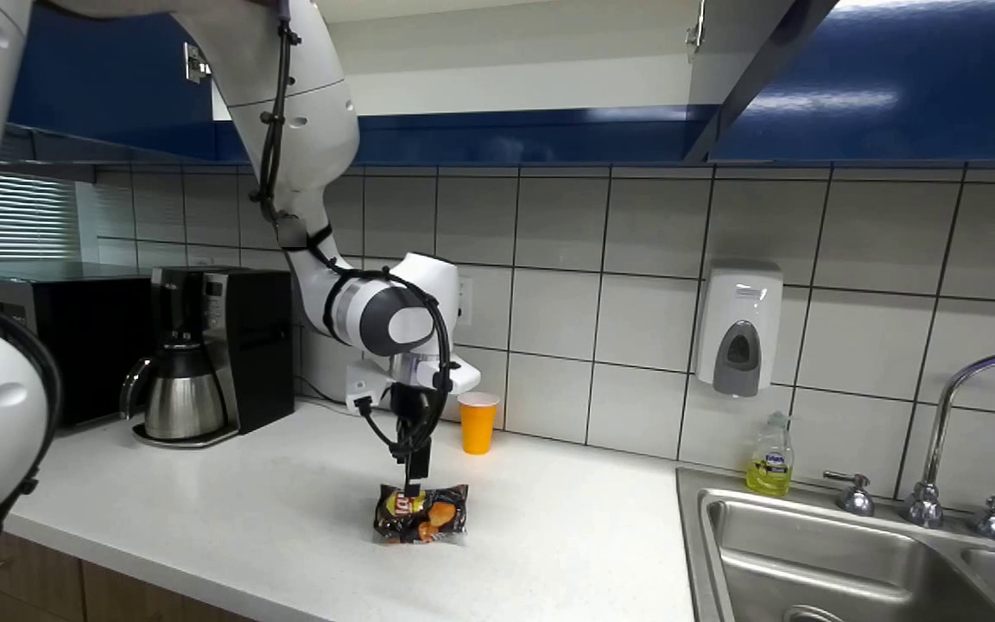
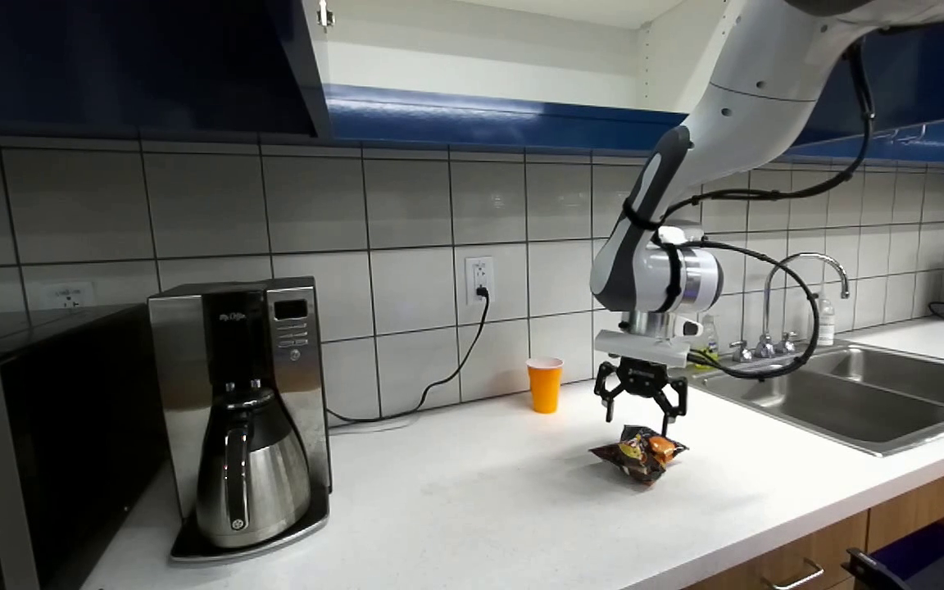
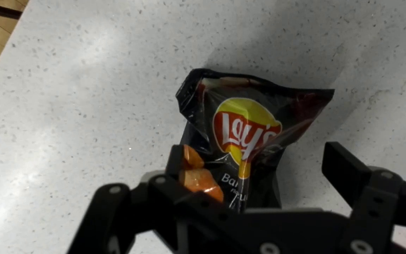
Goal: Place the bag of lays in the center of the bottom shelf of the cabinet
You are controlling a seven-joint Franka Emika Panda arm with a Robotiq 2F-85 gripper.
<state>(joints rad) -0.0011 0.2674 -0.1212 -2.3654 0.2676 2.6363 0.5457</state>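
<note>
On the white table lies one bag of Lay's, black with orange chips printed on it, its one round logo showing in the wrist view. Two black fingers hang close to it, spread wide and with hold of nothing; in the wrist view one of them overlaps the bag's edge, and whether it touches cannot be told. In both exterior views one orange cup stands upright behind the bag, near the tiled wall. Well apart from these are one microwave and, just beside it, one Mr. Coffee coffee maker with one steel carafe on its base. The one steel sink has two basins, one curved faucet and two handles. One bottle of yellow dish soap stands at its back rim; in an exterior view a second bottle shows beyond the faucet. One soap dispenser is fixed to the tiled wall. Overhead, one blue cabinet with a white interior stands open, and in an exterior view two hinges show, one on each side of its opening.
</note>
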